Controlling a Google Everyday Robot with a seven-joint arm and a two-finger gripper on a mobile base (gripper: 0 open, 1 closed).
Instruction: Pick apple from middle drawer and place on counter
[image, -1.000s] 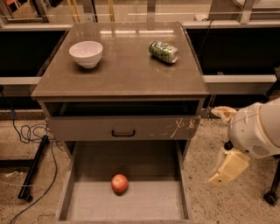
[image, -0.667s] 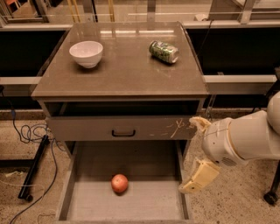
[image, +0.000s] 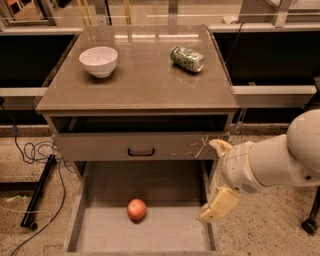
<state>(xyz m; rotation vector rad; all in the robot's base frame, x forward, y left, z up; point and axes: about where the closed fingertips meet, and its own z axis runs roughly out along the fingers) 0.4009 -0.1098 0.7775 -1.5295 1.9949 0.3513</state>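
Camera view: beige two-finger end effector on a white arm, entering from the right.
Fingers: spread wide, holding nothing.
Small round red apple: left of end effector, well apart, on the drawer floor.
Wide grey-brown middle drawer: open; its right wall is beside end effector.
Glossy grey-brown surface: above end effector, carrying a white bowl and a green can lying on its side.

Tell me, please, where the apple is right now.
The apple lies mid-floor in the open middle drawer, low in the camera view; the gripper is to its right, at the drawer's right wall.
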